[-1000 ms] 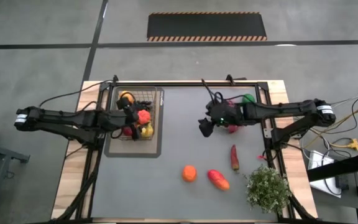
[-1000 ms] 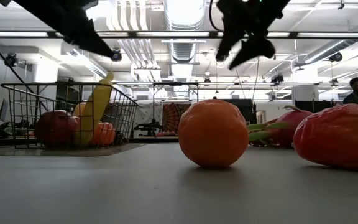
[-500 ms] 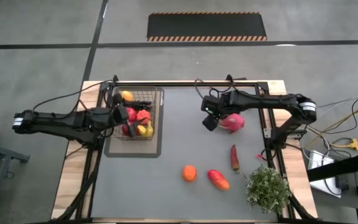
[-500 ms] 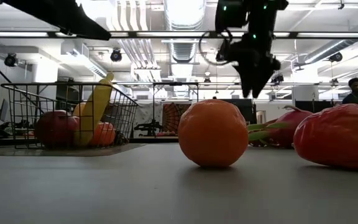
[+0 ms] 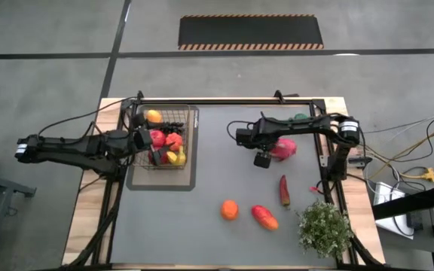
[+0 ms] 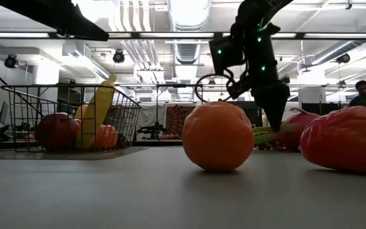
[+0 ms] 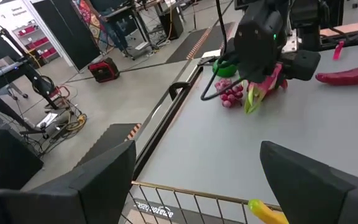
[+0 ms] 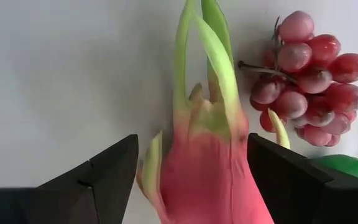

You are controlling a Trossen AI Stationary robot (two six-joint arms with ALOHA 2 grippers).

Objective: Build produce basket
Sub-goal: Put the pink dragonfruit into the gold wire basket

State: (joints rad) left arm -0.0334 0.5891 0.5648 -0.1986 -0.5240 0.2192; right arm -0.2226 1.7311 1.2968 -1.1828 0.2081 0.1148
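Glossy plastic dragon fruit (image 8: 213, 168) and grapes (image 8: 309, 78) — smooth matt grey tabletop (image 8: 61, 74).

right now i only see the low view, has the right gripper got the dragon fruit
Observer: Not gripped yet. The right gripper is open, and its wrist view shows the dragon fruit between the two fingers.
Operator: anything close it could bump
Observer: Yes, the grapes lie right beside the fruit's leafy end, with a lime just past them.
Operator: and the left gripper
Observer: The left gripper is open, over the left side of the basket.
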